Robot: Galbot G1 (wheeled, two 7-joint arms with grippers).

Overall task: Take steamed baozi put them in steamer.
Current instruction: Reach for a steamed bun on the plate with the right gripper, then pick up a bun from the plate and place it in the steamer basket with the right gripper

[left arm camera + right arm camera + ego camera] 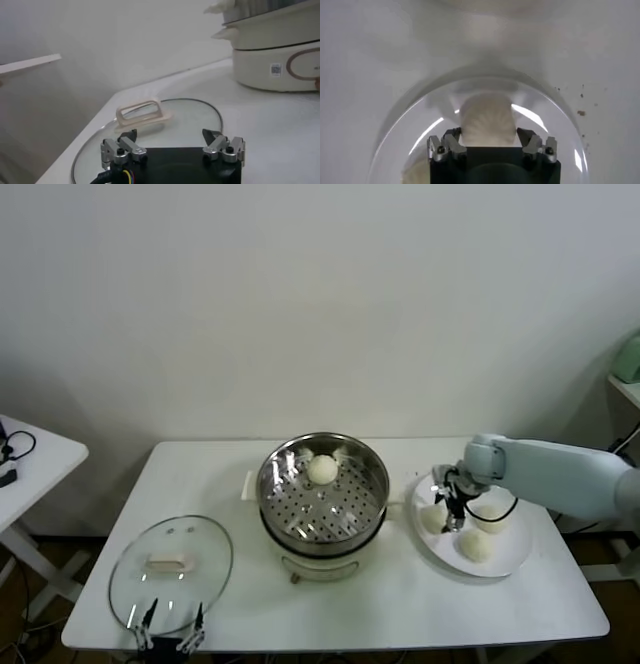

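The steel steamer (275, 504) stands mid-table with one cream baozi (322, 470) on its perforated tray. Three more baozi lie on the white plate (505, 562) to its right: one at the left edge (432, 519), one in front (474, 545), one behind (492, 516). My right gripper (450, 506) is down over the plate. In the right wrist view its fingers (452, 140) stand open on either side of a pleated baozi (486, 120), which still rests on the plate (420, 130). My left gripper (170, 639) is parked open at the table's front edge, nothing between its fingers.
A round glass lid (170, 569) with a cream handle (142, 112) lies flat at the front left, just ahead of the left gripper (170, 135). The steamer's white base (275, 60) shows beyond it. A small white side table (30, 459) stands off to the left.
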